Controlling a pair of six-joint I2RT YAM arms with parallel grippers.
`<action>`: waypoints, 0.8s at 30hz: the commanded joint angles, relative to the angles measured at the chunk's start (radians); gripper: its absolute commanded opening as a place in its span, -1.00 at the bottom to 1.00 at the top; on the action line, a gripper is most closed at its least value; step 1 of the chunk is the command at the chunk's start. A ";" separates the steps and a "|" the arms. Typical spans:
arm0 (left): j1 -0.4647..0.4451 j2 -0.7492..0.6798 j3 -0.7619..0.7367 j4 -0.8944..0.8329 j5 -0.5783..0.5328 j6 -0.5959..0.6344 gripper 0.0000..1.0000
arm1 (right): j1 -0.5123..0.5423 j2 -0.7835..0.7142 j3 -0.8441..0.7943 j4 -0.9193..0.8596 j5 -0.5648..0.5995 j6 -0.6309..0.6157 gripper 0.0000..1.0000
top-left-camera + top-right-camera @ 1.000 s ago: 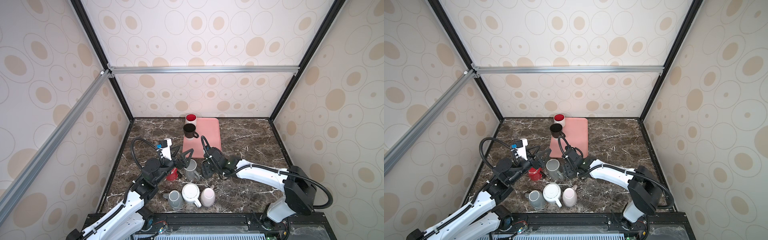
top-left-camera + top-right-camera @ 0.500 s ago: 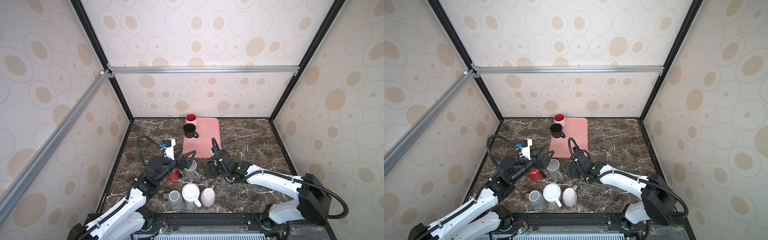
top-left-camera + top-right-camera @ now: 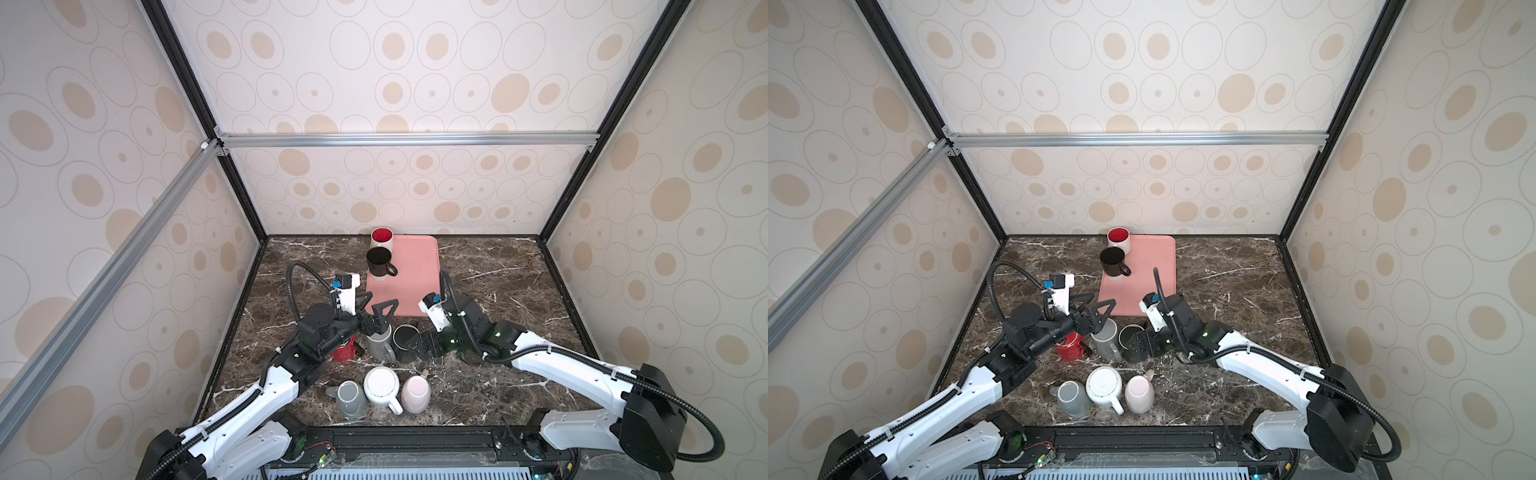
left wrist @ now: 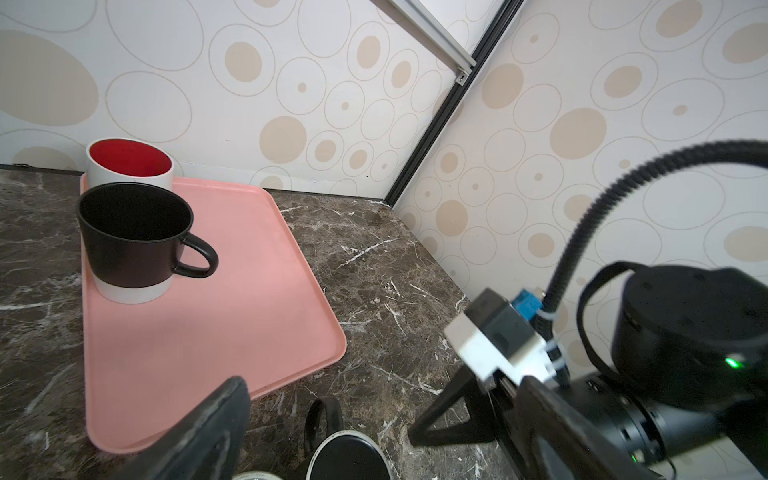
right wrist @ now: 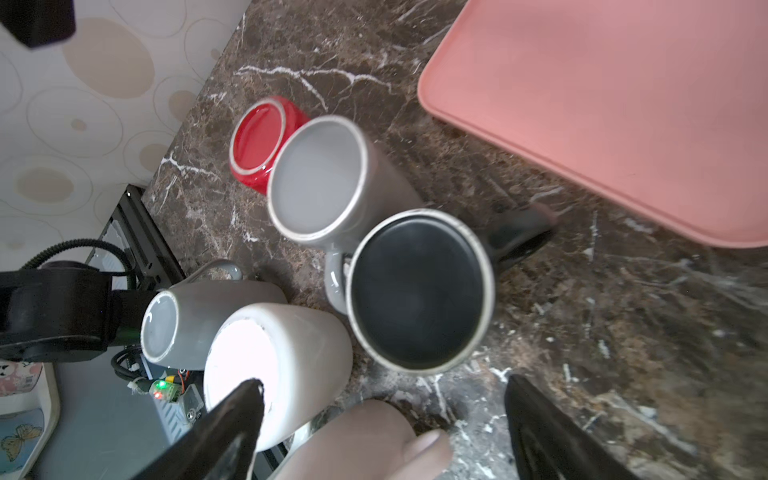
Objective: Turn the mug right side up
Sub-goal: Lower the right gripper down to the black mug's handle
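— Black mug [image 5: 419, 291]: position?
— Base up on the counter [image 3: 498, 291], mid-depth, just beside the tall grey mug [image 3: 379, 347].
— Nearest row?
— Low grey mug [image 3: 351, 398], white mug [image 3: 380, 384], pink mug [image 3: 415, 394], all base up.
— Right tool [image 5: 382, 386]?
— Spread wide, empty, just short of the black mug.
— Left tool [image 3: 380, 302]?
— Spread, empty, above the tall grey mug; red mug [image 3: 344, 352] beside it, base up.
— Farthest?
— Pink tray [image 3: 415, 282] carrying a black cup [image 3: 379, 262] and a red-lined cup [image 3: 382, 237], both upright.
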 commanded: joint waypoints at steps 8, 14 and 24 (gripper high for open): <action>-0.014 0.018 0.055 0.009 0.023 0.013 0.99 | -0.245 0.250 0.163 0.083 -0.421 -0.163 0.82; -0.016 0.002 0.057 -0.021 0.015 0.022 0.99 | -0.275 0.463 0.313 0.068 -0.586 -0.163 0.76; -0.017 0.000 0.044 -0.006 0.002 0.017 0.99 | -0.269 0.555 0.334 0.064 -0.632 -0.131 0.70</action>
